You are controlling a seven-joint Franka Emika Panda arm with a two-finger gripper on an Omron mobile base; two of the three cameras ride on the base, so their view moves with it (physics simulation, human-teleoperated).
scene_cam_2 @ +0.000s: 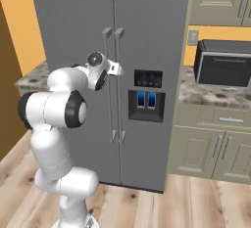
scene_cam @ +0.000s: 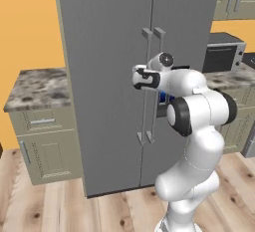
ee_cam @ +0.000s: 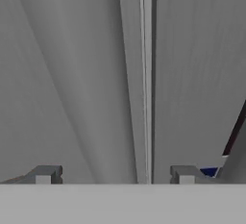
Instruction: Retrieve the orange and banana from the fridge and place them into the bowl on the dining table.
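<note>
We see the fridge point(scene_cam: 114, 76) closed, its grey doors taking up the middle of the left base view from the top edge almost to the floor. The orange and the banana must be behind those doors, so the step in hand is opening a door.

Our gripper point(ee_cam: 115, 175) is at the pair of long bar handles point(scene_cam: 152, 86), just right of centre in the left base view. In the hand view the two dark fingertips point(ee_cam: 45, 174) rise at the bottom, standing apart, with one vertical handle bar point(ee_cam: 144, 74) between them, about midway. They do not yet clamp it, as far as we can judge; whether either tip touches the bar we cannot tell.

We judge the handle to be stiff, smooth metal, likely slippery, so a firm, square hold across the bar suits it, around mid-height where the gripper is now. The door is probably heavy and swings on a hinge, so the pull should follow an arc, not a straight line.

The dispenser panel point(scene_cam_2: 148, 95) sits right of the handles in the right base view.
</note>
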